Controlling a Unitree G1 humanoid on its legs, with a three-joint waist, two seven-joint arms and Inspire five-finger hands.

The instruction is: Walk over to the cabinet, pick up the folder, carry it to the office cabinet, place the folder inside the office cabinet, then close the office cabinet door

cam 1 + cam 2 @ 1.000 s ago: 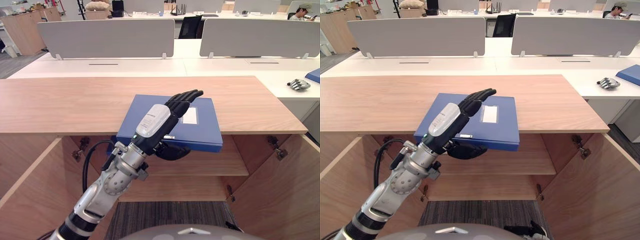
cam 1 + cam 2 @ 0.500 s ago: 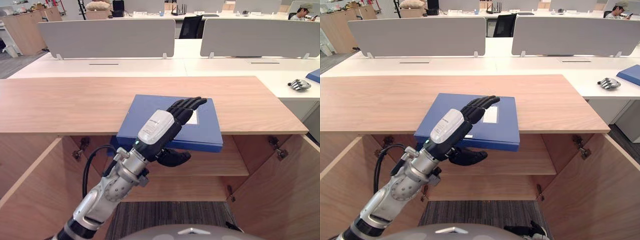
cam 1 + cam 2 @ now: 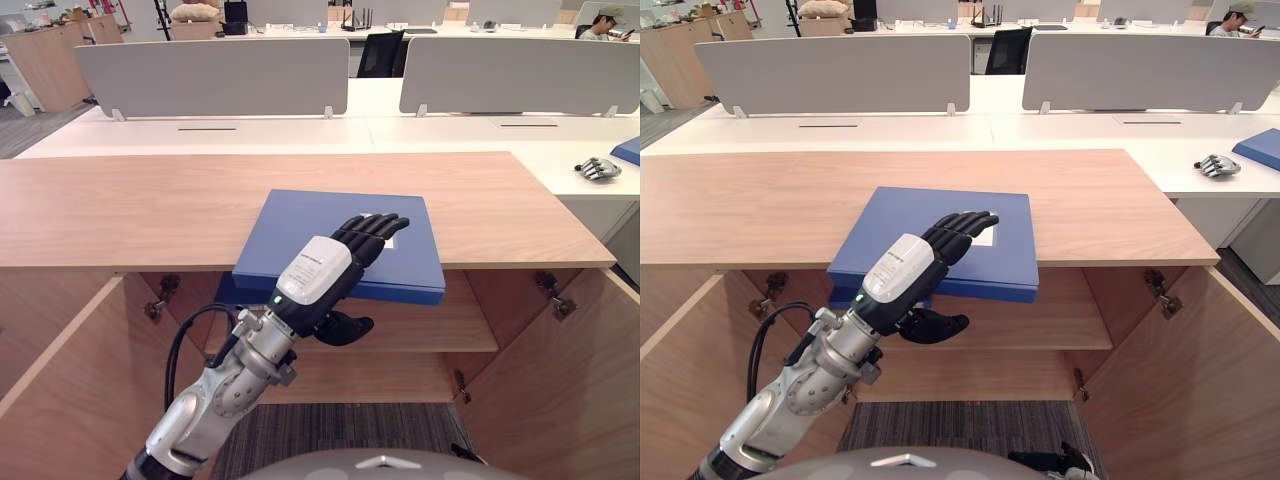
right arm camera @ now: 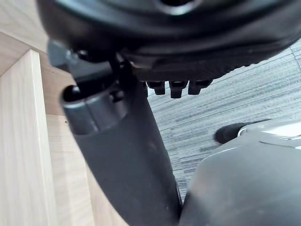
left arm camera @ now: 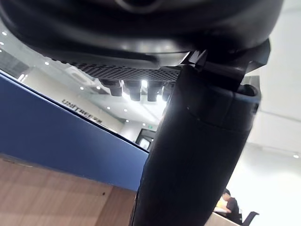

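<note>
Head views: the blue folder [image 3: 300, 225] overhangs the near edge of the cabinet [image 3: 120, 205] top, and the left hand [image 3: 335, 262] holds straight fingers above it, thumb spread below. Left wrist view: the thumb sits clear of the folder. Right wrist view: the right hand [image 4: 117, 136] hangs relaxed and empty above carpet [image 4: 225, 103].

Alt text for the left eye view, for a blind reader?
The robot's left hand holds straight fingers above a blue folder overhanging the front edge of a wooden cabinet, thumb in front of the folder's edge. The cabinet's doors stand open below; office desks lie behind.
</note>
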